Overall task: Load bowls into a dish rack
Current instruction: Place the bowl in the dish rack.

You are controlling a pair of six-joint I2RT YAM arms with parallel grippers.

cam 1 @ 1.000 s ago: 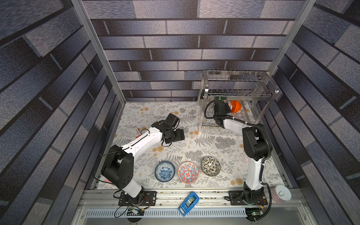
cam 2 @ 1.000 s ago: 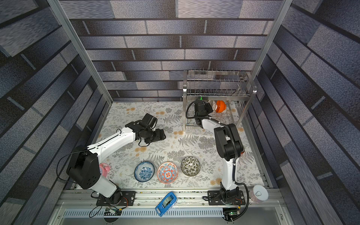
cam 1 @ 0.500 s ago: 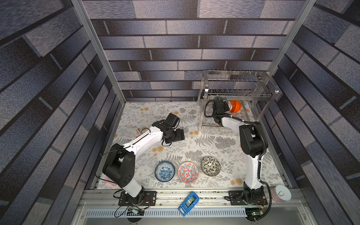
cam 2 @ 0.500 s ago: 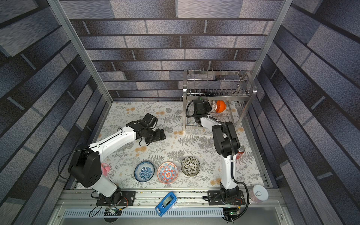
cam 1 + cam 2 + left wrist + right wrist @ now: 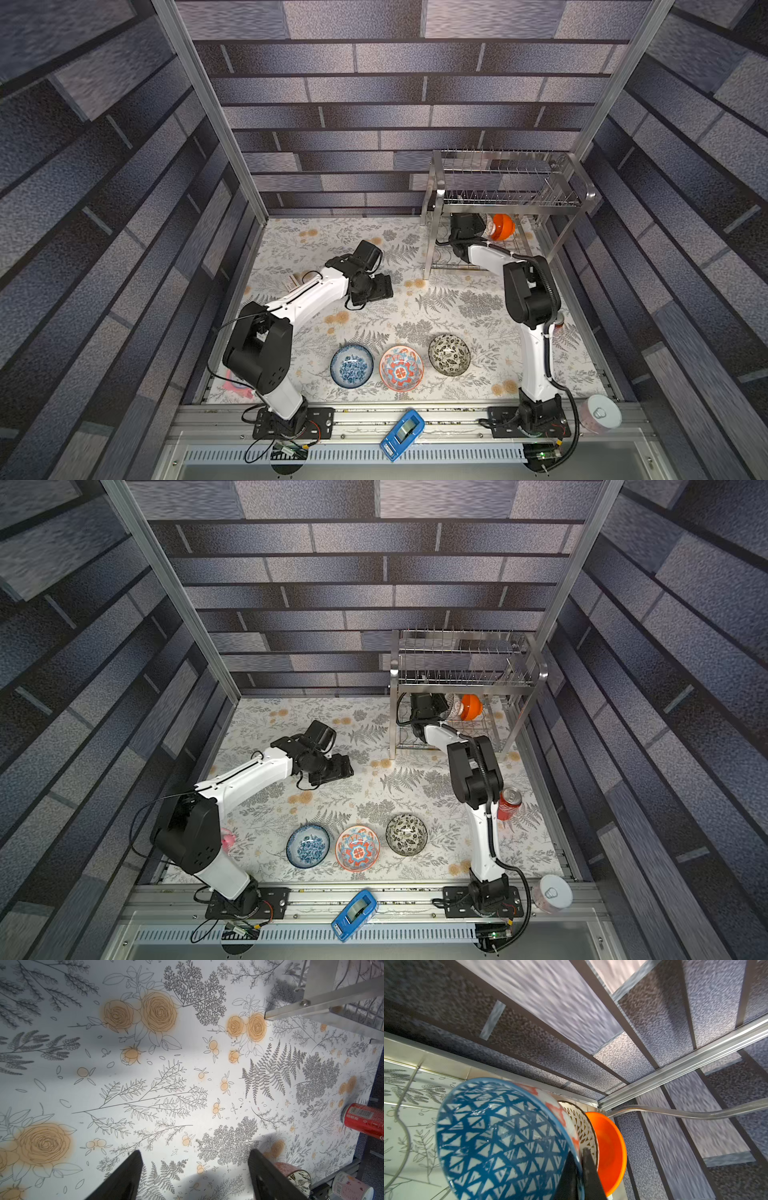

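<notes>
Down in the dish rack (image 5: 511, 202), lower tier: three bowls.
Orange bowl (image 5: 610, 1153), lattice bowl (image 5: 583, 1126), blue triangle bowl (image 5: 500, 1136), rim pinched by right gripper (image 5: 578, 1155); left gripper (image 5: 194, 1153) spread wide, empty.

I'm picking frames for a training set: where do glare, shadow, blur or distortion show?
Right wrist view: small glints on the blue triangle bowl, the wall behind looks soft. Left wrist view: soft shadows cross the tablecloth, its middle bright. Both top views: frame posts lean outward, a wide-angle effect; the dish rack shows no harsh glare.
</notes>
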